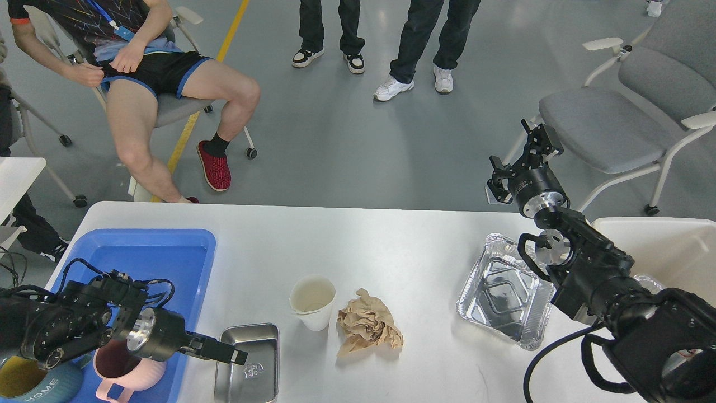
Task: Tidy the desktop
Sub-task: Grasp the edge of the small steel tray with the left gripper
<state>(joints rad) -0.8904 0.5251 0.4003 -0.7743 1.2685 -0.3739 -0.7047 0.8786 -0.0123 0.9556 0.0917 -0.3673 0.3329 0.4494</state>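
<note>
The white desktop carries a white paper cup, a crumpled brown paper, an empty foil tray and a small steel tray. My left gripper reaches in low from the left. Its dark tip is at the steel tray's left rim, and its fingers read as one dark bar. My right gripper is raised beyond the table's far right edge, open and holding nothing.
A blue tray at the left holds a pink mug and a teal mug. A white bin stands at the right edge. A seated person, standing people and grey chairs are beyond the table.
</note>
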